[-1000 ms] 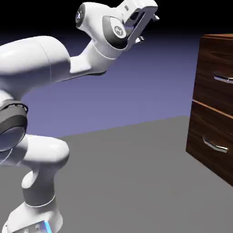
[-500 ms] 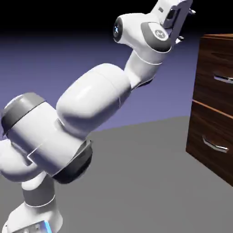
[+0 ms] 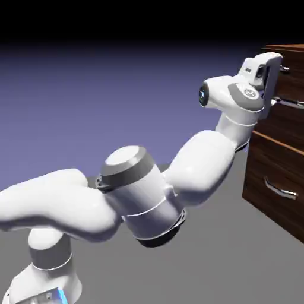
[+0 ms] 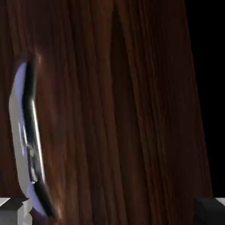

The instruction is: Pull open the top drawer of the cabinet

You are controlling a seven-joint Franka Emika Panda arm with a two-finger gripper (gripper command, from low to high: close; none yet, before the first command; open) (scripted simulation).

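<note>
The cabinet point(image 3: 274, 172) stands at the exterior view's right edge, dark brown wood grain. Its top drawer point(image 3: 292, 83) carries a slim silver handle point(image 3: 293, 104). My gripper point(image 3: 279, 86) is right up at that drawer's front, jaws open. In the hand view the top drawer's wood point(image 4: 127, 110) fills most of the picture. There the handle point(image 4: 27, 140) runs lengthwise along the left side, just above the left fingertip point(image 4: 15, 210). The right fingertip point(image 4: 209, 210) is far off at the other corner. My gripper point(image 4: 112, 213) holds nothing; the handle is off to one side of the jaws.
Below the top drawer is a second drawer with its own silver handle point(image 3: 279, 190). The arm's elbow point(image 3: 139, 196) hangs low over the grey table point(image 3: 231, 255). Black shows past the drawer's edge at the hand view's right.
The arm has swung down and to the exterior view's right, from high above the table to the cabinet's top drawer front. The jaws stayed open.
</note>
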